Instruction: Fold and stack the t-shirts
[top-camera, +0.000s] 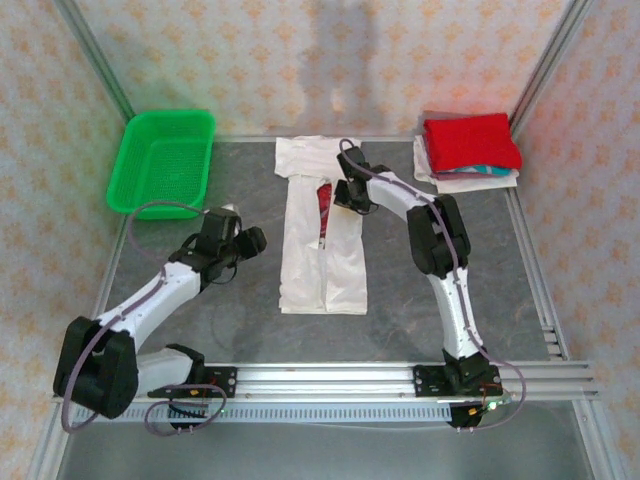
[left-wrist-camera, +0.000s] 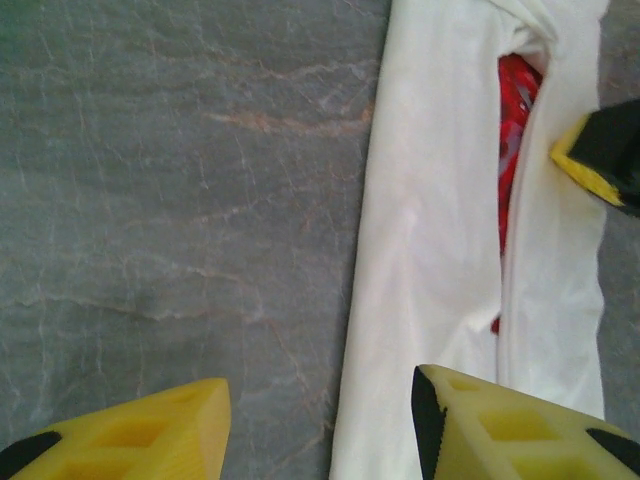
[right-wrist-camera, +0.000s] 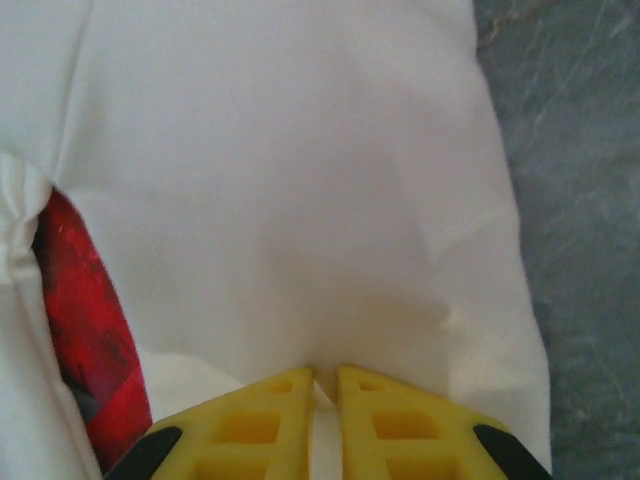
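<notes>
Top external: cream-white t-shirt (top-camera: 345, 262) lies flat mid-table (top-camera: 220, 310), a long narrow strip with both sides folded inward and the red graphic (top-camera: 326, 205) showing in the gap between the flaps. Right gripper (top-camera: 346, 196) is down on the shirt's right flap near the upper end. Left gripper (top-camera: 250, 240) sits just left of the shirt over bare table; finger state is hard to read from here. Far right corner holds a stack with a red folded t-shirt (top-camera: 470, 140) on top of a white folded t-shirt (top-camera: 440, 172), a teal edge peeking out between them. Green basket (top-camera: 160, 160) is in the far left corner, well apart from the shirts. Left wrist: left gripper (left-wrist-camera: 320, 435) fingers (left-wrist-camera: 150, 440) stand wide with nothing between them; the shirt's left edge runs under the gap, and I cannot tell if they touch it. Right gripper's yellow-and-black tip (left-wrist-camera: 605, 160) rests on the far flap beside the red graphic (left-wrist-camera: 515, 130). Right wrist: right gripper (right-wrist-camera: 325, 400) fingers (right-wrist-camera: 270, 425) are narrow, almost together, pinching a thin fold of the shirt's (right-wrist-camera: 300, 200) white cloth, with the red graphic (right-wrist-camera: 90, 330) off to the left.
</notes>
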